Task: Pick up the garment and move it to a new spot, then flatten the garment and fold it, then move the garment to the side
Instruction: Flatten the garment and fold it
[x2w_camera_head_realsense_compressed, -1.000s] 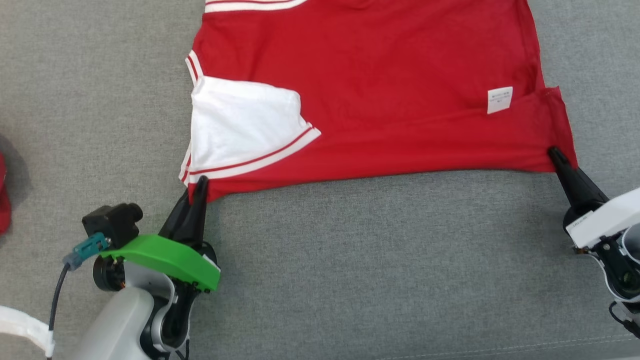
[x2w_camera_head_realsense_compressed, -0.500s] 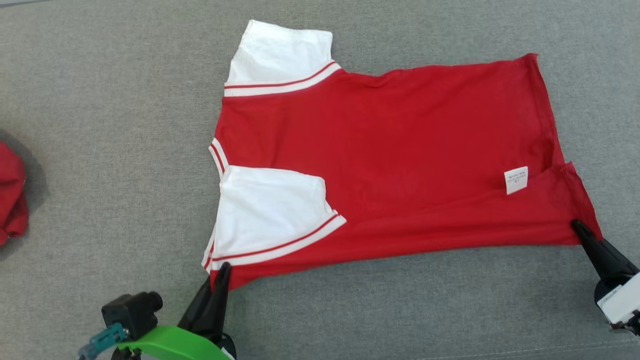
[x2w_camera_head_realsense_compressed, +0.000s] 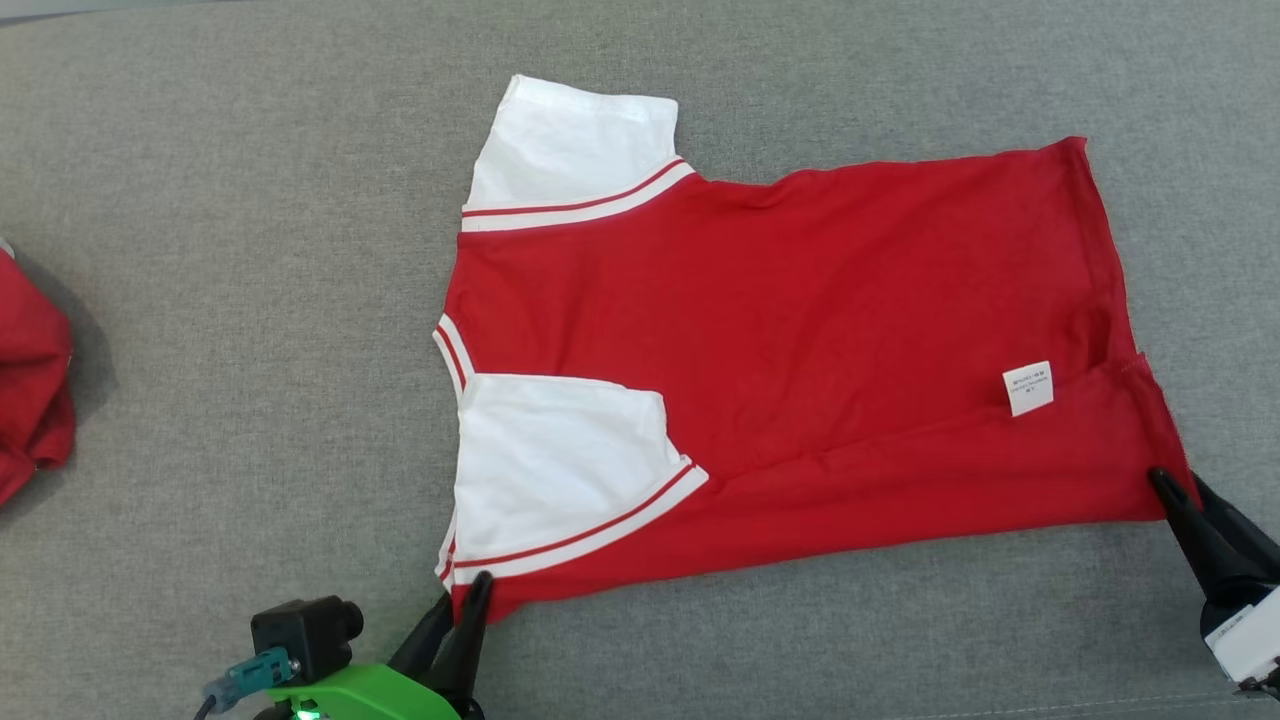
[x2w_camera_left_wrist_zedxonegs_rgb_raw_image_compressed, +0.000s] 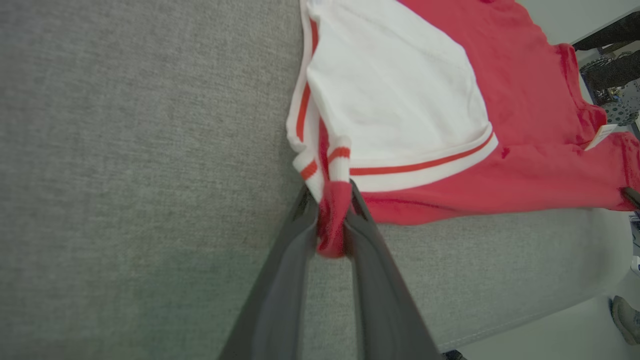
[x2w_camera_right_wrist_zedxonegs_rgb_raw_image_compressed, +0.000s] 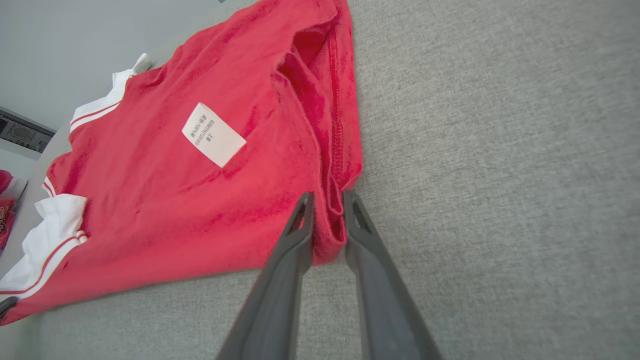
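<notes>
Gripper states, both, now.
Left gripper: beginning to open around the red-and-white fabric T-shirt, at its shoulder corner.
Right gripper: fingers flank the T-shirt's hem corner; grip cannot be told.

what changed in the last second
The left gripper and right gripper dragged the red T-shirt with white sleeves toward the robot across the grey fabric surface, bringing its far sleeve into view. The right gripper's jaws have begun to part around the hem corner; so have the left's around the sleeve-side corner. The crumpled red cloth at the left edge stayed put.
</notes>
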